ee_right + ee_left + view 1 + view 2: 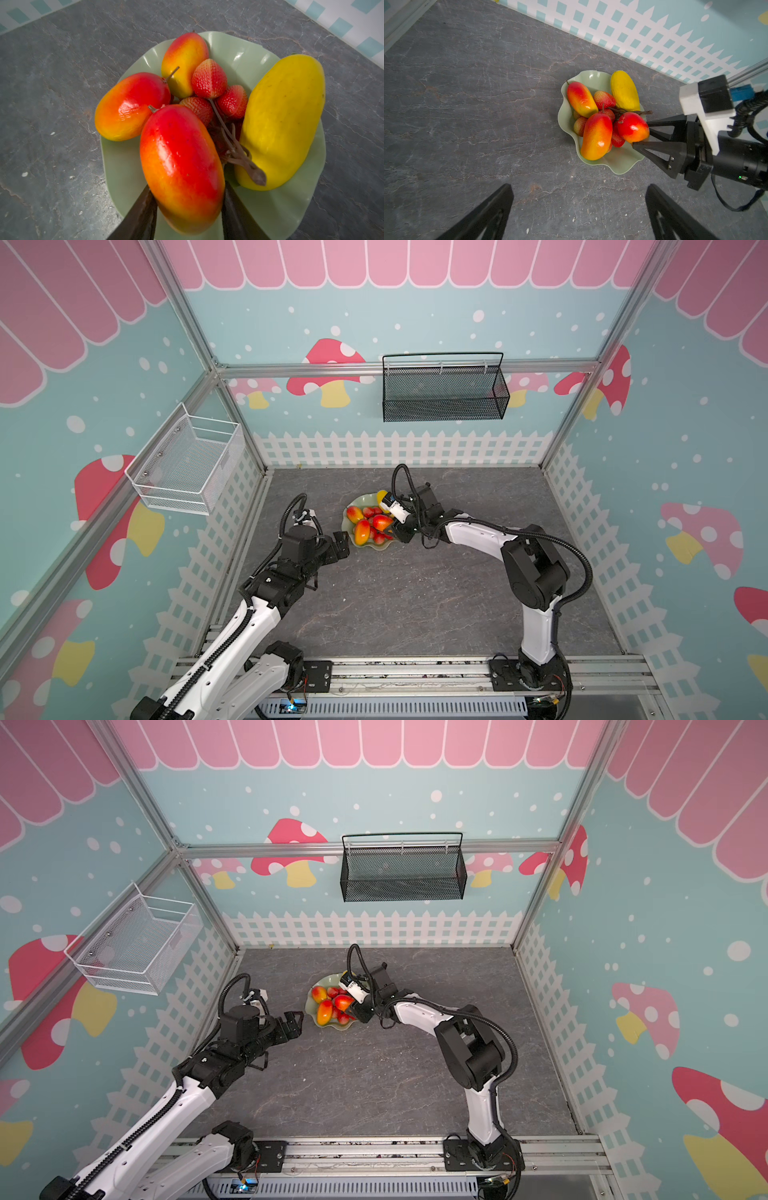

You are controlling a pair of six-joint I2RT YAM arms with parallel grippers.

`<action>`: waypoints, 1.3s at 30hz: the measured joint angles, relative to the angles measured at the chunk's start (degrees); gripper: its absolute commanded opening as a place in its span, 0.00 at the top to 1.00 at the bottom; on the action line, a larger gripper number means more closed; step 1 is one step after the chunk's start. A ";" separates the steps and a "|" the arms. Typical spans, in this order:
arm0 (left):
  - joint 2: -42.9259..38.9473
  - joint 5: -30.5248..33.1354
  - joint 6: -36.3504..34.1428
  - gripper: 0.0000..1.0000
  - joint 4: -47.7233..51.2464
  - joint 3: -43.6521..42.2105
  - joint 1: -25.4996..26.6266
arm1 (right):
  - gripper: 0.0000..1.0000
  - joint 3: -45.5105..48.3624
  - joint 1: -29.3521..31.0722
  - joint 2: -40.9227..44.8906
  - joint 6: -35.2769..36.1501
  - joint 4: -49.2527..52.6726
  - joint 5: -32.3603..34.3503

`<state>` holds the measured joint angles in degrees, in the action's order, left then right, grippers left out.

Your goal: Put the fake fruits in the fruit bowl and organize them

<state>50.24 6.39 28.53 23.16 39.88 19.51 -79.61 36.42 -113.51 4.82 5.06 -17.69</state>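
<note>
The pale green fruit bowl point(376, 547) point(623, 166) stands mid-table at the back. Two red-orange mango-shaped fruits point(597, 136) point(581, 98), a yellow oblong fruit point(624, 91) point(284, 120) and a cluster of red berries point(208, 79) on a dark stem lie in it. My right gripper point(641, 134) point(186, 193) reaches over the bowl's right side, shut on a third mango-shaped fruit point(180, 162) that sits among the others. My left gripper point(341, 542) point(579, 189) hovers just left of the bowl, open with nothing between its fingers.
A white wire basket point(187, 466) hangs on the left wall and a black mesh basket point(444, 389) on the back wall. The grey stone-look tabletop point(415, 597) stretches in front of the bowl, fenced by walls on three sides.
</note>
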 measured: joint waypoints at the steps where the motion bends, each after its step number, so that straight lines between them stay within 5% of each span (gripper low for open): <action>1: 0.00 0.09 0.00 0.00 0.20 -0.04 0.00 | 0.52 -0.04 0.00 -0.11 0.52 0.33 0.22; 18: -0.20 0.26 -0.02 0.00 0.83 -0.09 -0.37 | 0.29 -0.50 0.02 1.01 3.76 3.93 1.81; 29: 1.36 0.37 -1.07 0.00 0.83 0.24 -1.79 | 0.13 6.91 -0.70 19.02 1.55 2.58 2.84; 33: 2.78 0.55 -2.71 0.00 0.07 0.70 -4.02 | 0.11 14.05 -6.14 25.92 -3.26 0.35 1.84; 39: 5.77 7.63 -5.14 0.00 -6.40 -1.66 -11.30 | 0.00 30.80 -25.70 36.48 -17.38 -6.58 5.60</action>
<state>56.01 14.02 23.40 16.75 38.22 8.21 -48.82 10.72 -77.03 -12.56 -1.52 -12.10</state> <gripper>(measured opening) 0.997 0.966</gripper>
